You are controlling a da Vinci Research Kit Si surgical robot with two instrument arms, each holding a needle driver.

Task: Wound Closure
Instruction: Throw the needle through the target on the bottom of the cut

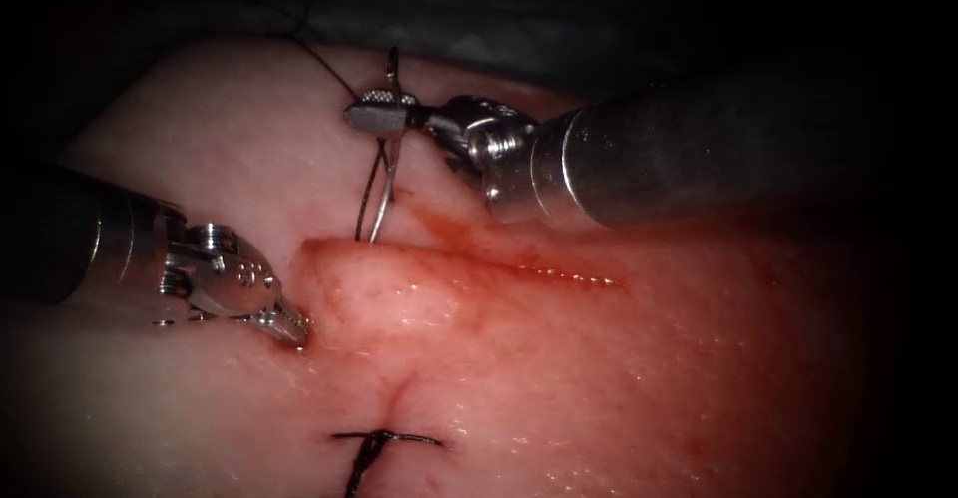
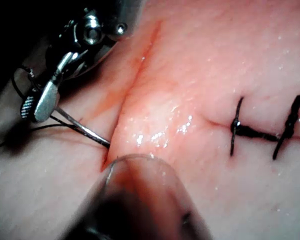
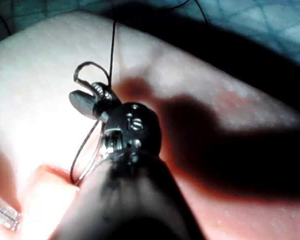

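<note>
1. The tissue (image 1: 619, 378) carries everything here; its cut (image 1: 469, 263) runs across it as a reddened line, with red fluid (image 1: 439, 227) smeared along and just above the line.
2. The right tool (image 1: 384, 111) comes in over the far edge of the tissue, and its jaws are parted around the needle (image 1: 384, 184) near the rear end of its curve.
3. The needle runs down from those jaws toward the cut, and its tip meets the tissue at the left end of the cut, on the far edge of the wound. The left wrist view shows the needle (image 2: 82, 127) entering the wound margin, so the tip is in the tissue; how deep it sits cannot be told.
4. The thread (image 1: 324, 64) leaves the needle's rear end at the right tool and runs up toward the far left corner of the tissue. A second strand lies alongside the needle down to the cut.
5. The left tool (image 1: 289, 330) rests low on the tissue, left of the cut's left end, with its tip pressed on the surface. Its jaws look drawn together, and whether they pinch any tissue cannot be told; no needle or thread is in them.
6. A finished stitch (image 1: 384, 443) of dark thread crosses the closed part of the wound near the tissue's near edge. The left wrist view shows two such stitches (image 2: 265, 132) side by side.
</note>
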